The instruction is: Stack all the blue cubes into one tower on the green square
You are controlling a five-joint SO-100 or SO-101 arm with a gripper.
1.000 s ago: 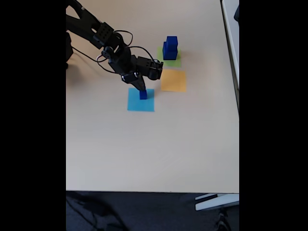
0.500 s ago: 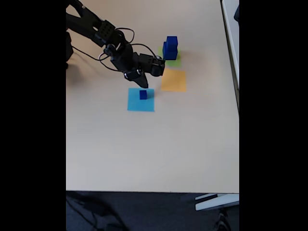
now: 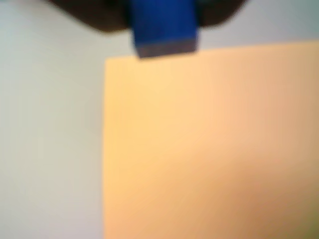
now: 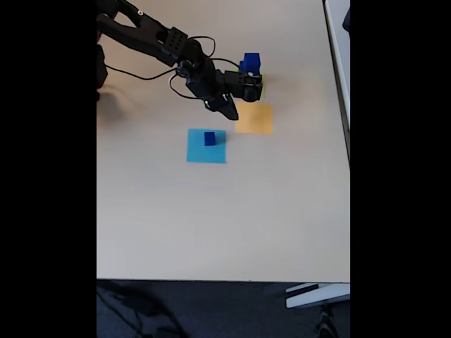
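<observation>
Wrist view, blurry: gripper clamped narrow on a blue cube at 12 o'clock of frame, dark jaws either side. Hangs over top edge of orange square, which fills the 5 o'clock half.

Fixed view: gripper over orange square's 9 o'clock edge; held cube not discernible here. Tower on green square at 12 o'clock of orange sq., partly hidden behind arm. Small blue cube sits on light blue square, toward its 12 o'clock edge, at approx. 8 o'clock of gripper, well apart. Pale table beneath.
</observation>
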